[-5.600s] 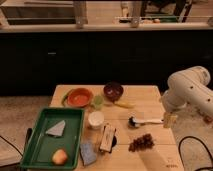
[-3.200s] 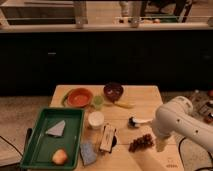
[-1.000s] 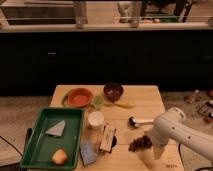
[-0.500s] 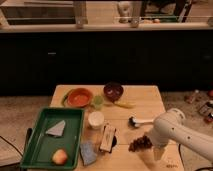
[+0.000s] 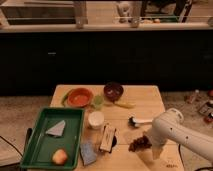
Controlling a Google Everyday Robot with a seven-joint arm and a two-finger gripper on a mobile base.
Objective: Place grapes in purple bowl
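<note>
The grapes (image 5: 138,144) are a dark reddish-purple bunch lying on the wooden table (image 5: 145,100) near its front right. My white arm (image 5: 172,132) reaches in from the right, and its gripper (image 5: 147,142) sits low at the right end of the bunch, mostly hidden by the arm. The purple bowl (image 5: 113,91) stands upright at the back middle of the table, far from the gripper and with nothing seen inside.
An orange bowl (image 5: 79,97) and a small green cup (image 5: 98,102) stand left of the purple bowl. A white cup (image 5: 96,119), a brush (image 5: 136,121), a banana (image 5: 121,104), a snack bar (image 5: 107,138) and a sponge (image 5: 88,152) lie around. A green tray (image 5: 35,145) holds a napkin and an orange.
Over the last seconds the arm came down from the right onto the grapes. In the last second it has barely moved.
</note>
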